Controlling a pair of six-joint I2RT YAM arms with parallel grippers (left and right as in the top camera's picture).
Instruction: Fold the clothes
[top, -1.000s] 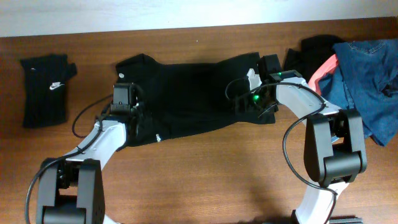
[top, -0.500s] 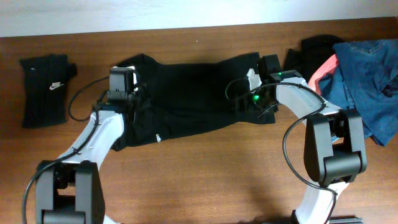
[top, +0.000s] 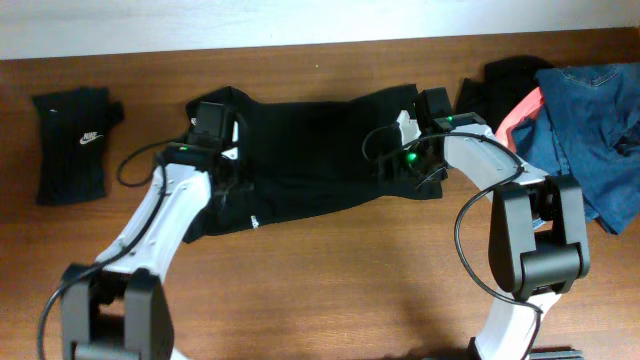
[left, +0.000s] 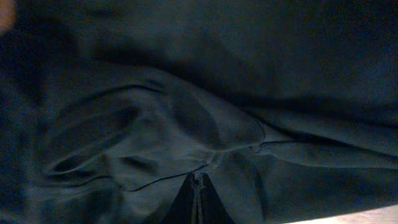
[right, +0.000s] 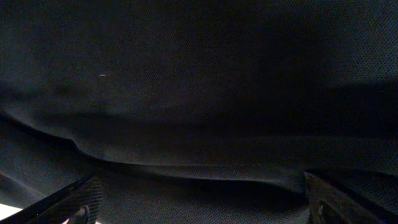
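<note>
1. Two grippers are at the black shirt (top: 310, 150), which lies spread across the table (top: 340, 290).
2. Left gripper (left: 196, 186), at the shirt's left end, has its fingers pressed together, pinching a puckered fold of the shirt.
3. Right gripper (right: 202, 208), at the shirt's right end, stands spread wide over the cloth, holding nothing.
4. Well left of the shirt lies a folded black swoosh-marked piece (top: 75, 145). Just right of the shirt, blue denim (top: 590, 110) and a coral-pink piece (top: 518, 112) are heaped.

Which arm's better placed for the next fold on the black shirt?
Left. Left gripper is shut, apparently pinching the black shirt at its left end, so it could pull a fold over. Right gripper hangs open above the right end, gripping nothing.
</note>
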